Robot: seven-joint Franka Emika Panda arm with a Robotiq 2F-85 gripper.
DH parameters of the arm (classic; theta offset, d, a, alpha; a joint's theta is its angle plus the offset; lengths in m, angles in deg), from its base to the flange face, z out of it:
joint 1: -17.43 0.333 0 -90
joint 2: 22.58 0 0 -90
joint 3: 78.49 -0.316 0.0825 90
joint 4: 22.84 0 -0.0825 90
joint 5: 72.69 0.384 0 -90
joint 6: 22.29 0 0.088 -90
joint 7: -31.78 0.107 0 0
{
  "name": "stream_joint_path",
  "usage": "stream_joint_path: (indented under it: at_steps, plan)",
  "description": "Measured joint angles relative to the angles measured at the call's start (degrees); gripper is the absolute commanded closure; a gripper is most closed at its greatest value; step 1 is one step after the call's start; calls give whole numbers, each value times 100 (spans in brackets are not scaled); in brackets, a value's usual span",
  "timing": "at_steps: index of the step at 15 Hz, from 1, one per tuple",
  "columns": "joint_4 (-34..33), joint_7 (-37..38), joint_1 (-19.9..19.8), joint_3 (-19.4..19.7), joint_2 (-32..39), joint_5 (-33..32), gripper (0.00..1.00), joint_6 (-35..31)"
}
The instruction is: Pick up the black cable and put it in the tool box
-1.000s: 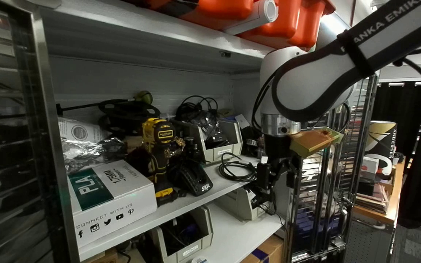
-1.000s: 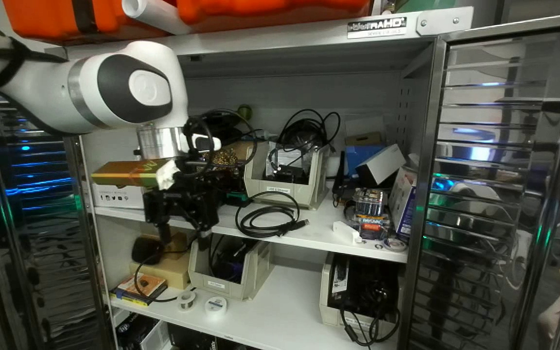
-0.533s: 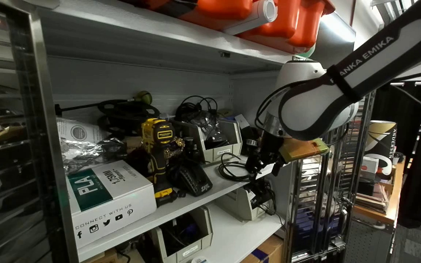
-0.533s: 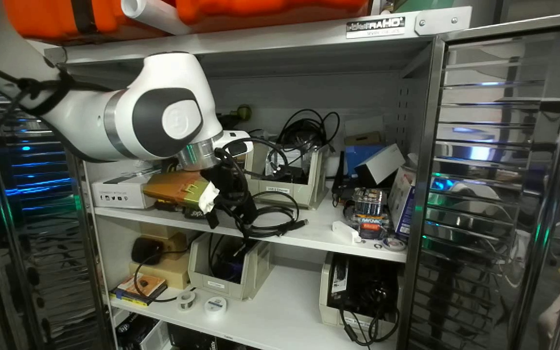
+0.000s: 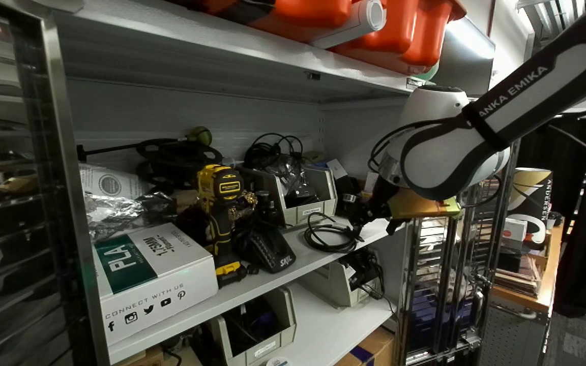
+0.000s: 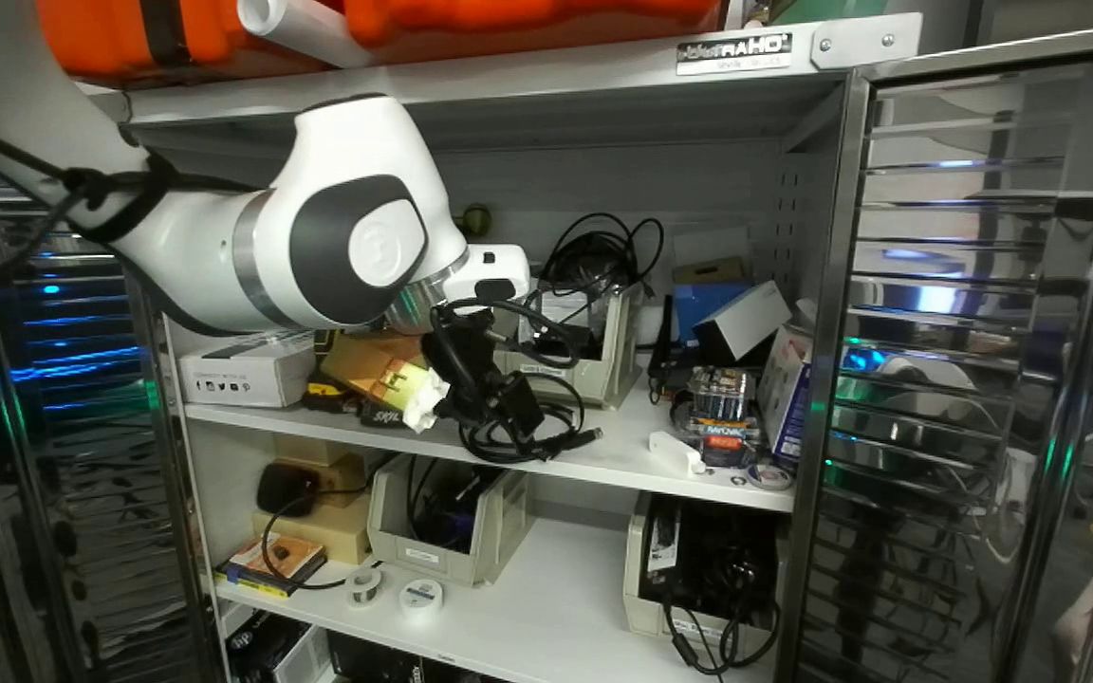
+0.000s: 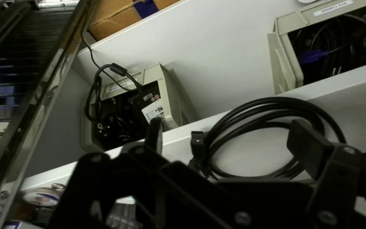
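The black cable (image 5: 331,248) lies coiled on the upper shelf near its front edge, in both exterior views (image 6: 561,444). In the wrist view its loops (image 7: 275,100) and a USB plug (image 7: 199,143) show between my fingers. My gripper (image 7: 232,141) is open and empty, one finger (image 7: 154,135) left of the plug, the other (image 7: 310,149) over the right of the coil. In both exterior views the gripper (image 5: 374,229) is tilted beside and above the coil (image 6: 520,427). No box marked as a tool box shows; grey open bins stand on the shelves, one (image 6: 599,378) behind the cable.
Two more grey bins stand on the shelf below (image 6: 428,560) (image 6: 646,617). A yellow drill (image 5: 219,203) and a black charger (image 5: 267,249) stand left of the coil in an exterior view. Batteries (image 6: 722,398) lie to its right. The cabinet door (image 6: 964,379) stands open.
My gripper has moved in over the cable coil, rightward in one exterior view, and its wrist has tilted. It stays open. The cable has not visibly moved.
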Motion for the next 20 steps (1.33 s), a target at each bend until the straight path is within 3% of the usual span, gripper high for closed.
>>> stream_joint_path:
  at_steps: [7, 14, 15, 16, 20]
  plan:
    - [-646, 55, -126, 240, 694, 457, 0, 34]
    - [-1570, 46, 44, 239, 1599, 791, 0, 193]
    - [-1653, 46, 67, 239, 1676, 792, 25, 282]
    - [-1728, 46, 89, 238, 1733, 792, 27, 396]
    - [-1961, 61, 173, 255, 1772, 792, 56, 895]
